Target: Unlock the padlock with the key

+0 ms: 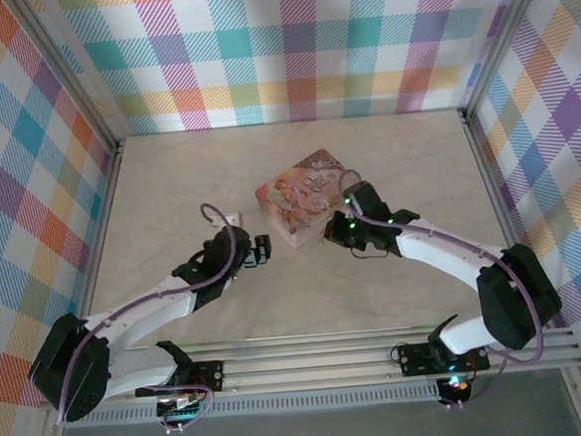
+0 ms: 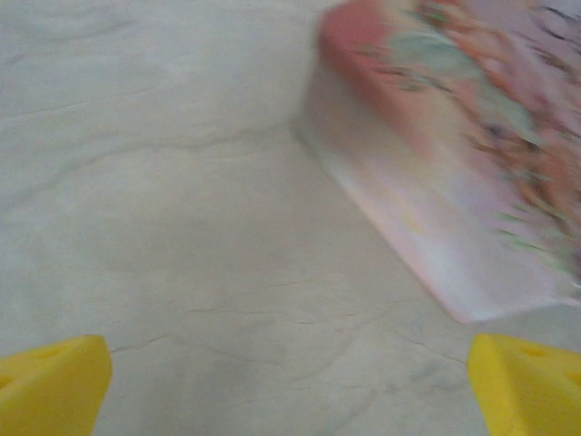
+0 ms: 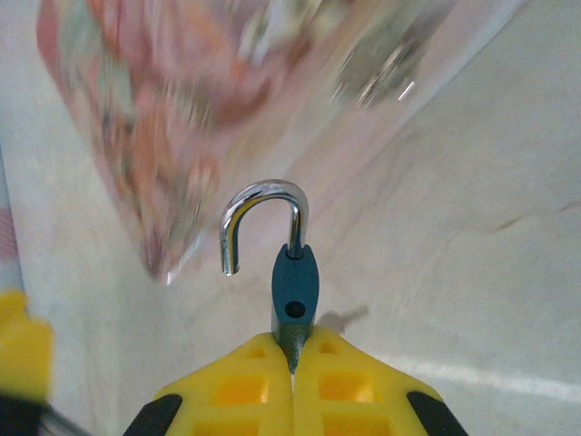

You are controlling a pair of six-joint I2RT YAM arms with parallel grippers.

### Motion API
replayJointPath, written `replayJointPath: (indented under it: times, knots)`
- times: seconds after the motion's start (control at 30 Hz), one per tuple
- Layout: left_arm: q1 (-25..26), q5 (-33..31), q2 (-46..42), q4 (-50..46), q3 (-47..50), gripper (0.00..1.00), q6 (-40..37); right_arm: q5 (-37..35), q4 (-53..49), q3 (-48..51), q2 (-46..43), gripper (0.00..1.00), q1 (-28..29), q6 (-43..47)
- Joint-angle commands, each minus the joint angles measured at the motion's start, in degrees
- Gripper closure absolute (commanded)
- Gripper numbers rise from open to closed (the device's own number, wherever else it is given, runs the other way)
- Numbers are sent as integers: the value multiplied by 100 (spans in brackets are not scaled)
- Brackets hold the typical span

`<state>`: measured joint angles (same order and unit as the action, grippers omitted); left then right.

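The tiny blue padlock [image 3: 295, 292] sits clamped in your right gripper [image 3: 292, 345]. In the right wrist view the two yellow fingers [image 3: 359, 381] are pressed together on its lower body, and the lock sticks out from their tips toward 12 o'clock. Its small chrome shackle [image 3: 263, 211] is open. One leg is seated in the blue body, and the other curves over to 10 o'clock and ends free in the air, clear of the lock.

Beyond the shackle, from 10 to 1 o'clock, you see the pink picture-printed rectangular tin box [image 3: 172, 127]. It is blurred, and the shackle does not touch it. A grey metal fitting [image 3: 381, 68] shows on the box at 1 o'clock, too smeared to read.

From above, the tin box [image 1: 304, 199] lies flat on the pale marbled table [image 1: 168, 177] with its printed lid facing up. You cannot tell what is inside. Your right gripper [image 1: 338, 231] is just beside the box at 4 o'clock.

Your left gripper [image 1: 261, 248] is near the box at 8 o'clock, not touching it. In the left wrist view its yellow fingertips [image 2: 50, 386] stand wide apart with nothing between them but bare table. The box [image 2: 436, 163] lies ahead at 1 o'clock.
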<state>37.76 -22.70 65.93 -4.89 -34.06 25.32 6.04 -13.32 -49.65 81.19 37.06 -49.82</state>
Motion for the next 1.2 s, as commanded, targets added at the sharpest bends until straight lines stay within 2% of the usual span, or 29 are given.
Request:
replayJointPath:
  times: [0.0,0.13,0.27,0.57,0.97,1.17]
  knots:
    - [-444,90,-518,-920,12,0,779,107,-153,-211,250,100,533,437]
    - [-980,592,-1109,-940,356,0,1124,299,37,-266,747,100,1116,384]
    - [-1288,862,-1402,-1048,556,0,1194,588,284,-320,1304,100,1531,272]
    - [-1429,1126,-1388,-1200,774,0,1333,716,-38,-686,1951,100,1857,386]
    - [-1569,1170,-1291,-1257,676,0,1174,153,-389,-623,1538,65,1919,314]
    - [-1776,1188,-1287,-1419,487,0,987,-627,-893,-689,844,48,1907,587]
